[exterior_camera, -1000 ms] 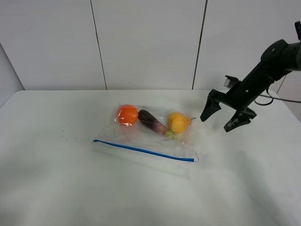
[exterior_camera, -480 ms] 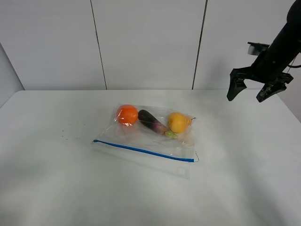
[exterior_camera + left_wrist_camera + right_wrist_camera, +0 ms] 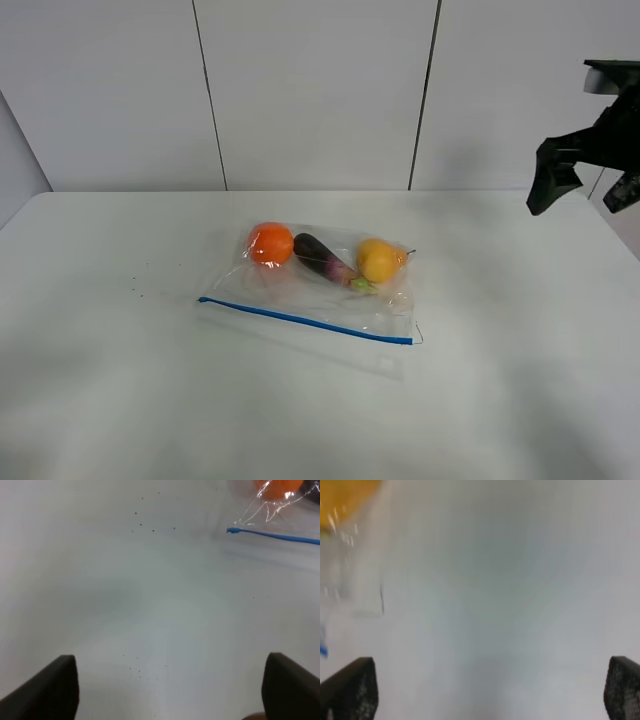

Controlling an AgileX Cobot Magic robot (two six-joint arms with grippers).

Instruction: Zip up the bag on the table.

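Note:
The bag [image 3: 318,303] lies flat in the middle of the table [image 3: 120,390], its blue zipper strip [image 3: 305,320] along the near edge. Through it show an orange fruit [image 3: 270,243], a purple one [image 3: 322,258] and a yellow one [image 3: 379,260]. My right gripper [image 3: 578,205] hangs open high at the far right, well away from the bag. Its blurred wrist view shows the open right gripper [image 3: 487,690] over bare table, with the yellow fruit [image 3: 342,500] at one corner. The left gripper [image 3: 170,690] is open above bare table, short of the strip's end [image 3: 272,535].
Grey wall panels [image 3: 310,90] stand behind the table's far edge. A few dark specks [image 3: 140,290] dot the tabletop left of the bag. The left arm does not show in the exterior high view.
The right gripper has risen from beside the bag's right end and swung up and to the right, staying open. The bag has not moved.

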